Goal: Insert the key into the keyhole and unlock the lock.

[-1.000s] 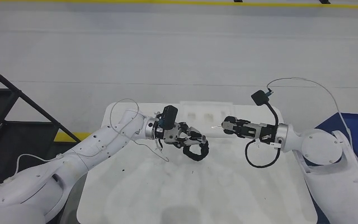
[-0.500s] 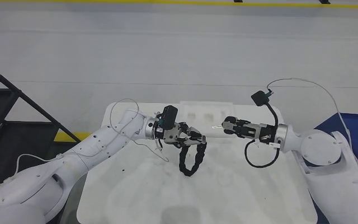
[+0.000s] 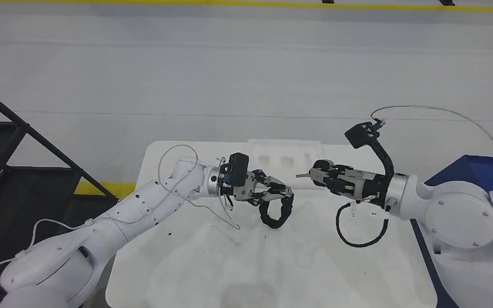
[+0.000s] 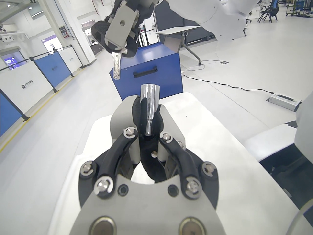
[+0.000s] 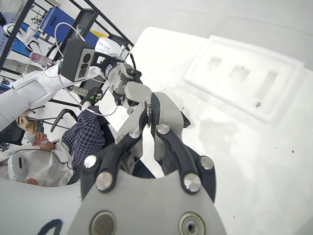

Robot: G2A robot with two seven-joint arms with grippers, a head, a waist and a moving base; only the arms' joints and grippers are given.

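Note:
My left gripper (image 3: 271,188) (image 4: 146,114) is shut on the lock (image 4: 149,100), a chrome cylinder pointing out from between its fingers. The lock's black cable loop (image 3: 276,212) hangs below it over the white table (image 3: 231,262). My right gripper (image 3: 314,175) (image 5: 148,117) is shut on the key (image 3: 302,175) (image 4: 117,67), pinching its head. The blade points toward the lock. In the left wrist view the key's tip hangs a short way off from the cylinder's end, to one side, and does not touch it. The two grippers face each other above the middle of the table.
A white foam tray (image 3: 282,152) (image 5: 244,79) with rectangular recesses lies at the table's back edge, just behind the grippers. A blue box (image 3: 471,165) stands past the table's right side. Bare table surface spreads toward the front edge.
The left arm has shifted slightly right with the lock. The black cable loop swung down long, then bunched up again under the gripper. The right gripper with the key has risen a little and turned.

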